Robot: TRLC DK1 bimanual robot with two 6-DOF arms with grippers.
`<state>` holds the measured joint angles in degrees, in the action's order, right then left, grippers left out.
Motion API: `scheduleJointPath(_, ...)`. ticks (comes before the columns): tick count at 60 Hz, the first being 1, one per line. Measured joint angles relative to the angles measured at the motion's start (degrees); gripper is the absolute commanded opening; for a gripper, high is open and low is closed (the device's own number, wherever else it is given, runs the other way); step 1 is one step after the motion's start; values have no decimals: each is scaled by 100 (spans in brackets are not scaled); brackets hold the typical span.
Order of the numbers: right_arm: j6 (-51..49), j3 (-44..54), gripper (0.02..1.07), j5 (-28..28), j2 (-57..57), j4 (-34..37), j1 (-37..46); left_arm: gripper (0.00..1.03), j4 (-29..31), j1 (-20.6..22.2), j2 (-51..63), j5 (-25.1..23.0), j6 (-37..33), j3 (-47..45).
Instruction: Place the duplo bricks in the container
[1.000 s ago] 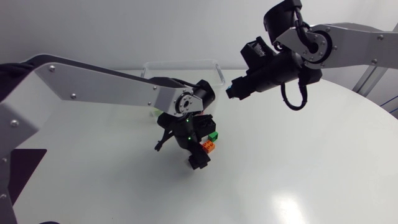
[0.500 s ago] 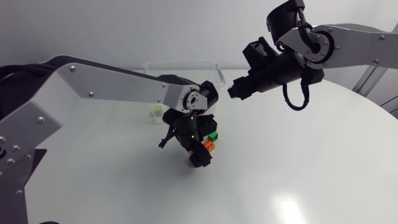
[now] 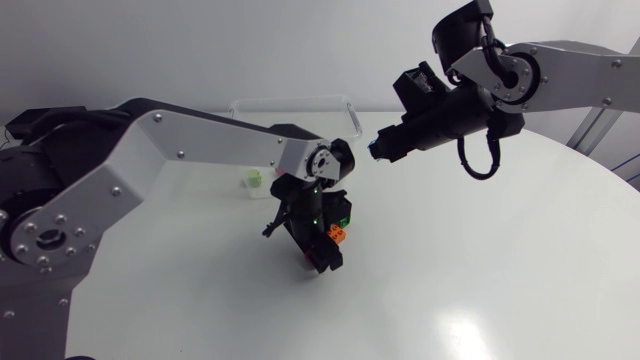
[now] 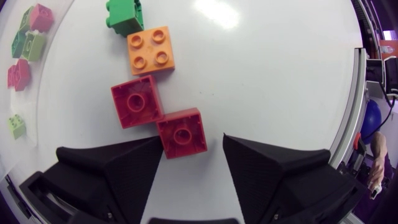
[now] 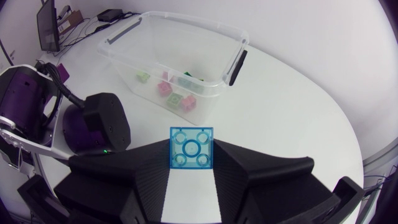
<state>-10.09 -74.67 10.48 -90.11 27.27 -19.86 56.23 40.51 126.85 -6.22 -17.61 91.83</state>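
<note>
Fingers of the left gripper spread wide, low over the white counter. Between their tips, nearer red duplo brick, underside up, flat on the counter, close against one finger and clear of the other. Corner to corner with it, just ahead, second red duplo brick, also underside up. Next ahead, orange duplo brick, studs up, just beside the second red one. Then green duplo brick, against the orange one's far edge.

Raised off the counter, right gripper clamped on translucent blue duplo brick, one finger at each side. Beyond it, clear plastic container with dark handles, open-topped, standing on the counter. Inside, on its floor, small cluster of pink and green bricks, with pale green brick a little apart from them.
</note>
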Motion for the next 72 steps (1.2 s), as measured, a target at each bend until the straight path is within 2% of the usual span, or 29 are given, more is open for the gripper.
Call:
scheduleJointPath(3, 0, 0, 28, 4, 2, 0, 4, 39, 0, 0, 57, 0, 35, 22)
scheduleJointPath(37, 0, 50, 28, 79, 122, 22, 77, 34, -101, 44, 11, -92, 83, -83)
scheduleJointPath(60, 313, -1276, 29, -11, -361, 199, -334, 34, -192, 24, -1261, 52, 81, -894)
scheduleJointPath(72, 461, -1816, 29, -85, -1099, 221, -498, 34, -232, -262, -1998, 251, 81, -1036)
